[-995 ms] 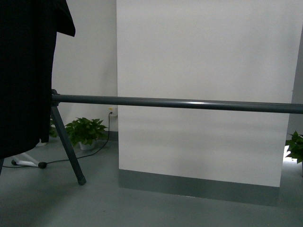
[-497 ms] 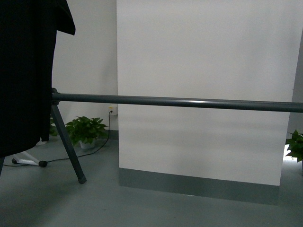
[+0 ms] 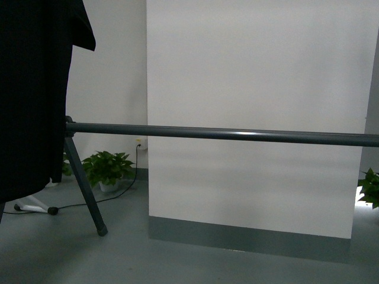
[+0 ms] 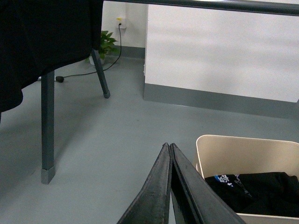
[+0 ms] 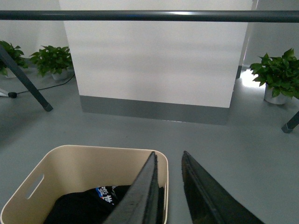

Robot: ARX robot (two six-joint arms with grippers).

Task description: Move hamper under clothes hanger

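Grey-green painted floor (image 3: 71,254), white wall panel (image 3: 254,89) with a grey skirting strip filling the centre and right of the front view. Dark grey tubular metal clothes hanger (image 3: 225,134): one long horizontal bar runs across the middle of the front view from the left third to the right edge, a splayed leg drops from its left end to a foot on the floor at lower left. Black T-shirt (image 3: 29,89) hangs down the left edge of the front view, covering the bar's end. Green potted plant (image 3: 106,168) sits low left against the wall behind the leg, with a black cable on the floor by it; another plant just cut off at the right edge.

Beige plastic rectangular hamper (image 4: 243,156) with rounded corners shows at lower right of the left wrist view and lower left of the right wrist view, standing on the floor, bar high above it at the top of both frames. Dark folded clothing (image 5: 88,205) with a small blue-white print lies inside it.

Left gripper (image 4: 169,150): black fingers pressed together, nothing between them, tips just beside the hamper's near corner, contact unclear. Right gripper (image 5: 169,158): slightly parted, fingers in the air above and short of the hamper, only lined up with its right wall in the view; not pinching it
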